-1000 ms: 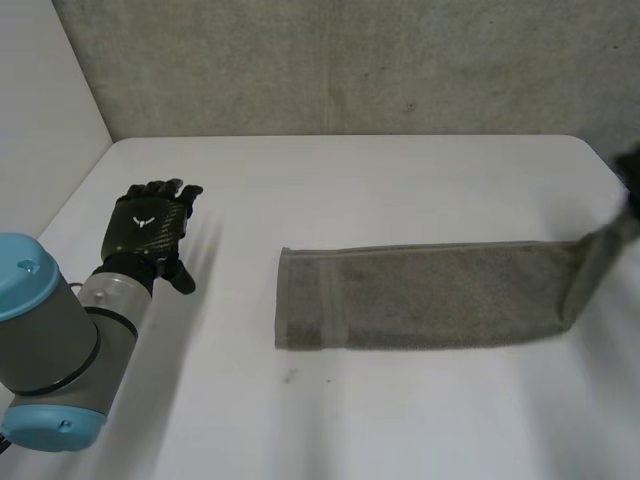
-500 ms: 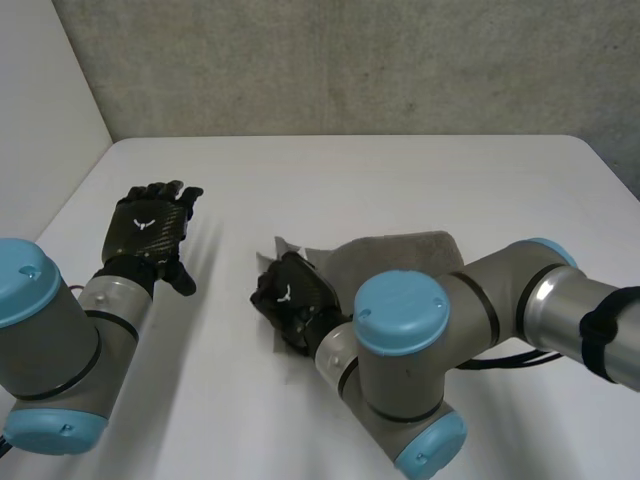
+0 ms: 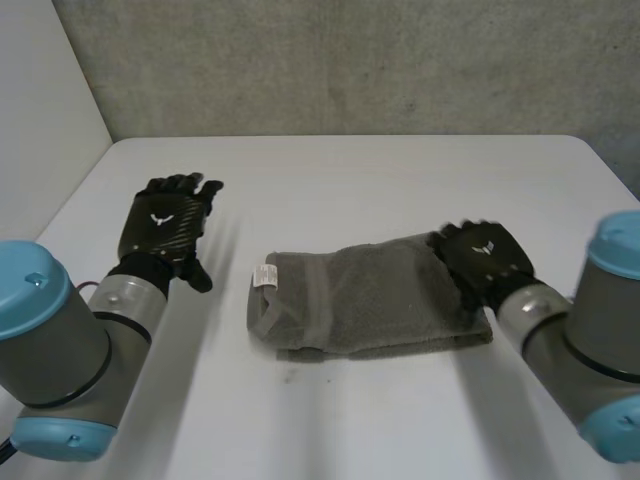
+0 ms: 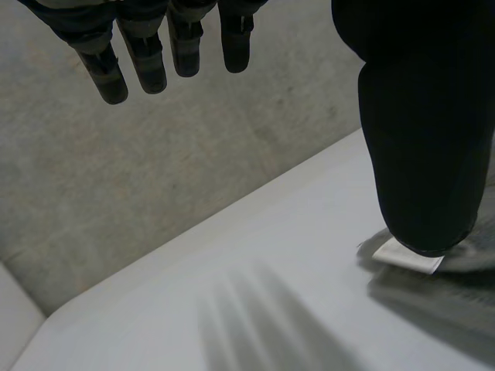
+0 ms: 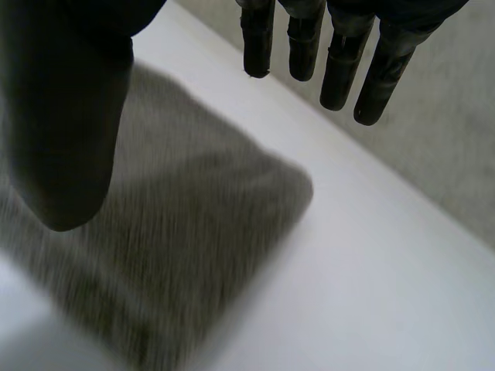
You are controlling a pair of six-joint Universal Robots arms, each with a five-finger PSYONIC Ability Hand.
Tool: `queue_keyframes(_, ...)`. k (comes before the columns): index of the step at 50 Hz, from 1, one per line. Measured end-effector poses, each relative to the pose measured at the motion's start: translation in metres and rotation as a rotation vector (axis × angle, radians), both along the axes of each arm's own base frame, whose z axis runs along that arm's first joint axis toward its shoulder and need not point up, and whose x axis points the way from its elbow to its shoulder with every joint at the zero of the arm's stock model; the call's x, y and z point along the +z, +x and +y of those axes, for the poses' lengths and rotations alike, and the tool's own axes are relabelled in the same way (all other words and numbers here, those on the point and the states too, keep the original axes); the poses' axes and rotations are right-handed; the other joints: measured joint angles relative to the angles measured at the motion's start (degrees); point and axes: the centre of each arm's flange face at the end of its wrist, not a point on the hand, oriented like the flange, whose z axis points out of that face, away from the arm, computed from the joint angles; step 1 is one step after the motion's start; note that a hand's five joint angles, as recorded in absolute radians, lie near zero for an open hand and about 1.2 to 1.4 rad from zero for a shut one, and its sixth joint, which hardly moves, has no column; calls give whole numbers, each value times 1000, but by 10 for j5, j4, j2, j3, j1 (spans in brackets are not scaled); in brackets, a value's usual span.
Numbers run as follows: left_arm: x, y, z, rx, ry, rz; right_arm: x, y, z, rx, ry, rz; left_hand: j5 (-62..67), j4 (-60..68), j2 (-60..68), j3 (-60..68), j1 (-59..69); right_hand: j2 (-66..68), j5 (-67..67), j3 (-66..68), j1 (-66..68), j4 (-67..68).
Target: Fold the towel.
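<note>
A grey towel [image 3: 360, 300] lies folded in the middle of the white table [image 3: 350, 180], with a white label [image 3: 265, 275] at its left end. My right hand [image 3: 485, 255] is over the towel's right, folded end. In the right wrist view its fingers [image 5: 340, 69] are straight above the towel [image 5: 178, 232] and hold nothing. My left hand [image 3: 165, 225] hovers open to the left of the towel, apart from it. In the left wrist view the label [image 4: 406, 259] lies just past its thumb [image 4: 421, 116].
A grey wall [image 3: 350, 60] runs along the table's far edge, and a white panel [image 3: 40, 110] stands at the left. Bare table [image 3: 380, 420] lies in front of the towel.
My right hand carried the towel's right end across to the left, let go and drew back to the right. The towel is now half as long. My left hand shifted slightly to the right.
</note>
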Motion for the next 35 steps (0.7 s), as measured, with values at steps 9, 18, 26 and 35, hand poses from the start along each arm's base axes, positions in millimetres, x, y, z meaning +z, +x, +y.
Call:
queue_keyframes(9, -1, -21, 13, -68, -1, 2, -40, -32, -9, -13, 83, -19, 0, 0, 0, 0, 0, 347, 351, 345, 357, 338)
queue_keyframes(18, -5, -20, 15, -70, 11, -4, -48, -34, -21, -35, 73, -17, 0, 0, 0, 0, 0, 612, 627, 624, 600, 622)
queue_keyframes(26, 2, -18, 13, -60, -3, 6, -10, -20, -34, -24, -64, -40, 0, 0, -1, -1, 0, 612, 627, 624, 615, 622)
queue_keyframes(35, 26, -14, 12, -48, -37, 27, 40, 78, 5, 279, -188, -98, 0, 0, -1, -1, 0, 612, 628, 624, 616, 622)
